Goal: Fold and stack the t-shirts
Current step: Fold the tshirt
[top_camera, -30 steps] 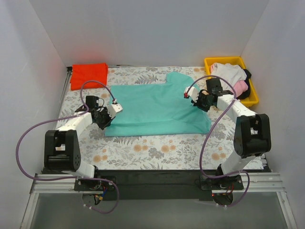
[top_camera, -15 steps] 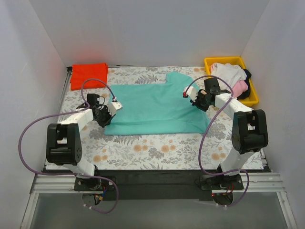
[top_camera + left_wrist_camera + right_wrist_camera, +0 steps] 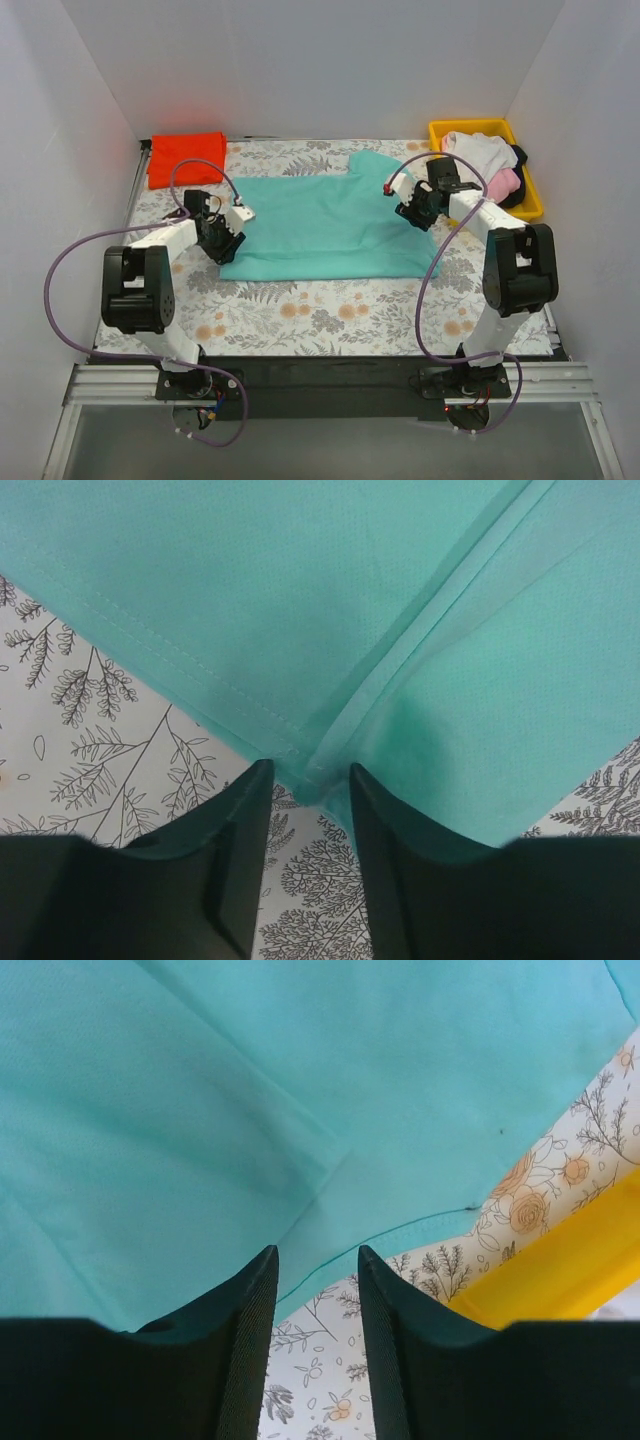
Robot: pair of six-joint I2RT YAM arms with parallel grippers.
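So the teal-green t-shirt (image 3: 330, 225) is lying flat on the fern-patterned cloth (image 3: 300, 310), stretched out right between the two pincers, one at each end of it.

The left gripper (image 3: 308, 780) sits low at the shirt's left edge. Its fingers are spread, not pinching anything. In the left wrist view a stitched hem and a fold line run down and meet in a corner just ahead of the fingertips, pretty much lined up with the gap. Printed ferns show below and to the left of that corner.

The right gripper (image 3: 317, 1255) is at the shirt's other end, jaws parted too, nothing clamped. The teal hem crosses just in front of its tips, and a bit of floral cloth peeks through between the fingers.

The yellow tray (image 3: 470, 126) is just beyond and to the right of that pincer; its edge shows off the right finger in the wrist view. Heaped in it are a white shirt (image 3: 478, 152), a pink one (image 3: 507, 183) and a black one (image 3: 520, 157).

The red-orange t-shirt (image 3: 186, 157) lies folded well past the left pincer, out in the far left corner.
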